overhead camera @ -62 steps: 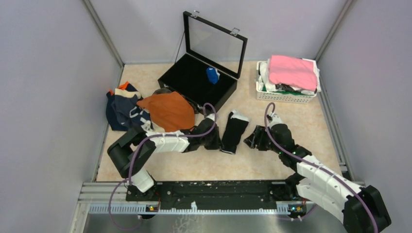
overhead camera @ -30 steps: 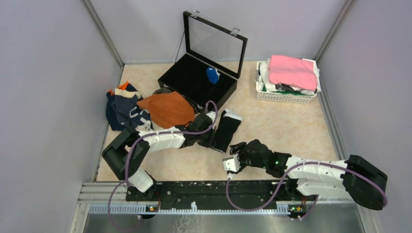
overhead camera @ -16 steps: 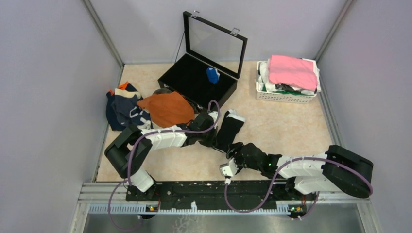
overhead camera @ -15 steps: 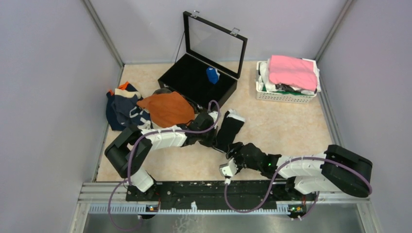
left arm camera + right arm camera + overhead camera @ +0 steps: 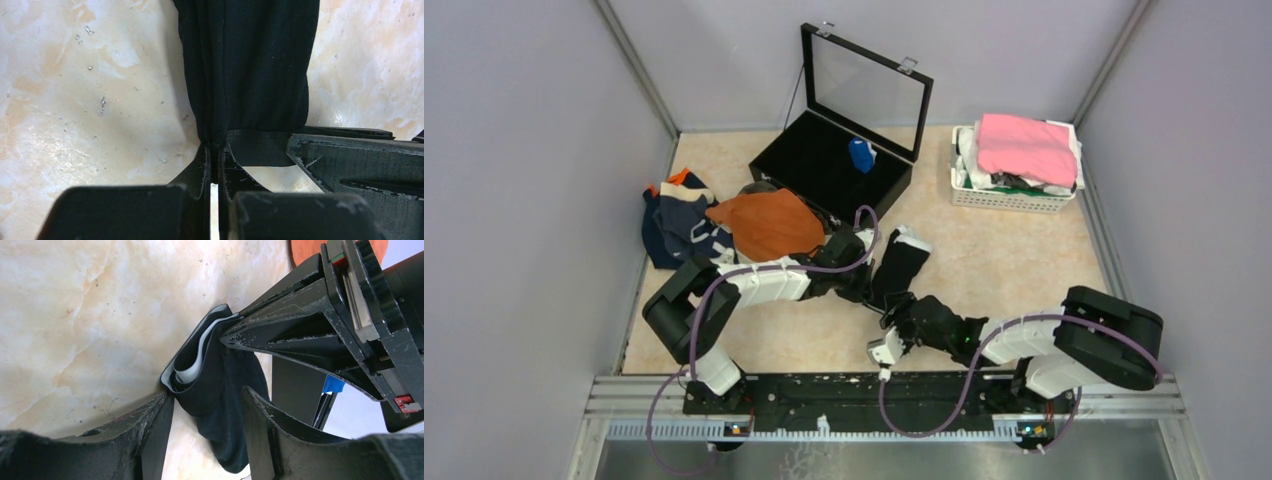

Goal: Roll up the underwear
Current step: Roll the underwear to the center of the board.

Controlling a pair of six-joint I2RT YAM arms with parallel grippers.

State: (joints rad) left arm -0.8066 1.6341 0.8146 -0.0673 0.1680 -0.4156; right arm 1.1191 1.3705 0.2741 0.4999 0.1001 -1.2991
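The bench [image 5: 1014, 260] is pale marbled stone, walled in by grey panels. A black case [image 5: 824, 165] stands open at the back with a small blue roll [image 5: 861, 154] inside, and a white basket [image 5: 1014, 195] sits to its right. On the left lies a heap with a rust-orange pair [image 5: 769, 225] beside navy ones [image 5: 674, 225].

Near the middle the black underwear [image 5: 899, 265] lies folded into a long strip. The left arm is bent sharply at the elbow, with its forearm stretched low across the bench. The left tool [image 5: 214, 155] is pressed together, pinching the strip's near edge. The right arm folds back from its base and reaches leftward, low over the surface. The right tool [image 5: 206, 394] is spread, one finger on each side of the strip's near end, where a white waistband shows in the fold.
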